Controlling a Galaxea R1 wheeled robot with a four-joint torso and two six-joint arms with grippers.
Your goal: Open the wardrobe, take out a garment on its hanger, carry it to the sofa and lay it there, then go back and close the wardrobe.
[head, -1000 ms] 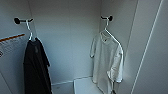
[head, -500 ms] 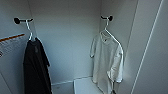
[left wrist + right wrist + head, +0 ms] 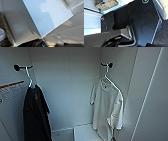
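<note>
Nearest you, the wrist views give no read on either gripper's fingers, so I cannot tell whether they are wide, narrow or holding anything. The left wrist camera faces a pale flat panel (image 3: pixel 47 16) with a woven basket (image 3: pixel 5 37) at its edge; the right wrist camera sees dark robot hardware and another woven basket (image 3: pixel 106 3).

Further in, the head view looks straight into the open wardrobe (image 3: pixel 67 84). On a low white shelf (image 3: pixel 83 133) side of the interior, the garment (image 3: pixel 107 107) hangs on its hanger (image 3: pixel 108 78), hooked over a dark peg (image 3: pixel 109 65) on the right-hand wall. Across from it, well apart, a black shirt (image 3: pixel 35 114) hangs from a second peg (image 3: pixel 17 67) on the left wall, beside a label (image 3: pixel 11 90) with an orange stripe.

Over the last second nothing has shifted: same framing, both shirts hanging as they were. You can take that as the doors being done with and the robot parked in front; the white shirt is untouched and the lift off the peg is not yet begun.
</note>
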